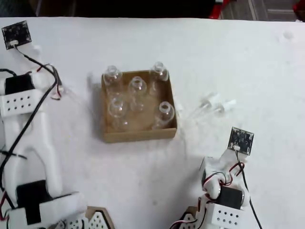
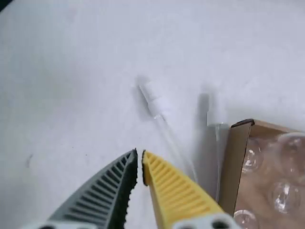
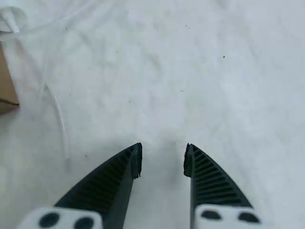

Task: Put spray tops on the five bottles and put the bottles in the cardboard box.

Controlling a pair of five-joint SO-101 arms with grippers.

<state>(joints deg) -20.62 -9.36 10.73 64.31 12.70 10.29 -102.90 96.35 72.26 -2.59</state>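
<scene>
You risk bending or flicking away the spray top [image 2: 151, 98] if you pinch its thin clear tube rather than its head, and the five uncapped bottles [image 1: 137, 86] standing in the cardboard box [image 1: 138, 135] could tip as you push tops in. Your left gripper [image 2: 140, 164] points at the table [image 2: 71, 71] just short of that top, fingers closed on nothing. Your right gripper [image 3: 162, 160] hangs over the table with fingers apart and empty.

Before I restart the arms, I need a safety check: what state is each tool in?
Left tool: closed, holding nothing.
Right tool: open, holding nothing.
</scene>
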